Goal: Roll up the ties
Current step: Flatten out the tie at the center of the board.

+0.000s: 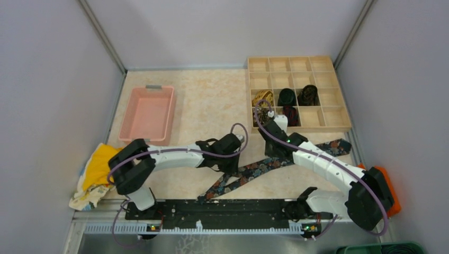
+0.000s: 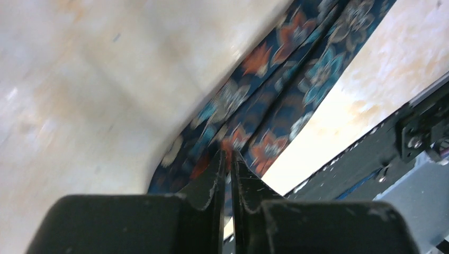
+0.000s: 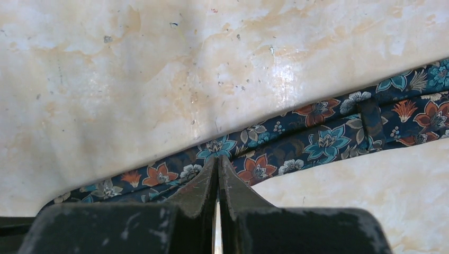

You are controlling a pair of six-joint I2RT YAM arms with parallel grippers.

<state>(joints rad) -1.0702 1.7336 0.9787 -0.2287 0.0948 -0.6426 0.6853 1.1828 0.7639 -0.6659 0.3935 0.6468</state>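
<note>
Beige marbled tabletop (image 1: 206, 100), walled in grey, carried a wooden divided box (image 1: 322, 65) at the far right. Its third row from the back held three coiled ties side by side: a gold coil (image 1: 263, 98) in the leftmost cell, a black-green coil (image 1: 287, 96) next to it, then a dark patterned coil (image 1: 308, 95). A dark red coil (image 1: 290, 113) sat in the nearest row, under the black-green one. At far left stood a pink tray (image 1: 148, 114), with a yellow cloth (image 1: 100, 164) near it. The floral tie (image 1: 254, 169) stretched diagonally across the near table. The left gripper (image 2: 229, 156) pinched its fabric. The right gripper (image 3: 218, 159) was pressed together at the tie's edge; whether it held cloth was unclear.
</note>
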